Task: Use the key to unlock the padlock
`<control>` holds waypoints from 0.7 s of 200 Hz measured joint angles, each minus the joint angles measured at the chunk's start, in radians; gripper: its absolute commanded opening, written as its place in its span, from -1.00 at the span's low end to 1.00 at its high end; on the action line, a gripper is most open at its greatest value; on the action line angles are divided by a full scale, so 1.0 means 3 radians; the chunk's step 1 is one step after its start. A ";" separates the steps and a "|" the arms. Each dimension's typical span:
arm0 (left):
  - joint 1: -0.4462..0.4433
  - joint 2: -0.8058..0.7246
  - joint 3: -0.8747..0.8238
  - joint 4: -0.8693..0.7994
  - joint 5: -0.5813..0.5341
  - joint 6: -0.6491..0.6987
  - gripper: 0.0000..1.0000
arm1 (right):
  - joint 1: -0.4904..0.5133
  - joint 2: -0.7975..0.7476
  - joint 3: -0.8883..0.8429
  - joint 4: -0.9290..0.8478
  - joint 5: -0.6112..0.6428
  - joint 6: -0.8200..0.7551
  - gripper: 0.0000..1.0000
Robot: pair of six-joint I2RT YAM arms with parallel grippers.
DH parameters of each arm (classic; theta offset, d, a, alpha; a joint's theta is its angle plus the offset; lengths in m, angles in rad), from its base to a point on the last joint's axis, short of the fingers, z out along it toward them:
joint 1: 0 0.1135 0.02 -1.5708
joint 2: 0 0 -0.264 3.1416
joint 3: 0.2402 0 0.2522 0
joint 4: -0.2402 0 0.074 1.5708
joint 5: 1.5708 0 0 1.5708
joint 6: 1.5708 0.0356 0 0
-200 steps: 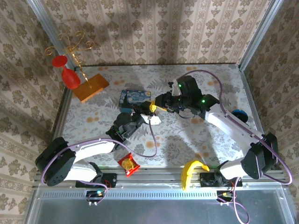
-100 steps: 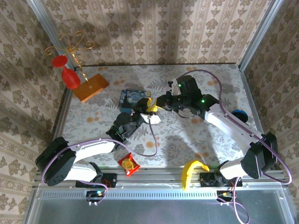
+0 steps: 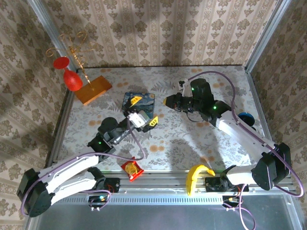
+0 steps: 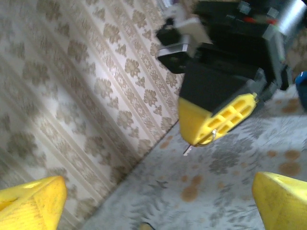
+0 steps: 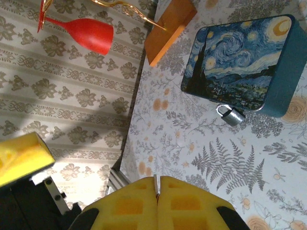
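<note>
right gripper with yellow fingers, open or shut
Shut: on the right gripper, yellow fingers press together, pinching a thin silvery metal key.

Both arms share one build: glossy white shell links between black joint housings; the left arm (image 3: 76,163) trails a purple cable (image 3: 142,152), the right arm (image 3: 240,129) a longer one arching over it; small green lamps (image 3: 193,88) glow on the black blocks. The left tool (image 3: 144,110) has a white block and yellow wedge fingers (image 4: 33,203); the right tool (image 3: 168,101) is black, its yellow pads (image 5: 187,206) moulded with square pockets; black bases sit at the desk's (image 3: 192,139) 6 o'clock edge.
</note>
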 measured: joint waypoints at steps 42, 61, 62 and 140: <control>0.0855 -0.0004 0.0258 -0.0497 0.0645 -0.1689 0.76 | 0.0000 -0.0058 -0.0268 0.0354 -0.0121 -0.0247 -1.00; 0.1120 0.0263 0.0552 -0.0604 0.1083 -0.2379 0.70 | 0.0000 -0.0067 -0.0420 0.0622 -0.0253 -0.0312 -1.00; 0.1132 0.0286 0.0571 -0.0605 0.1118 -0.2434 0.70 | 0.0000 -0.0067 -0.0431 0.0646 -0.0266 -0.0313 -1.00; 0.1181 0.1227 0.0711 0.0514 0.2518 -0.4214 0.21 | 0.0000 0.0074 -0.0702 0.1925 -0.0768 -0.0216 -1.00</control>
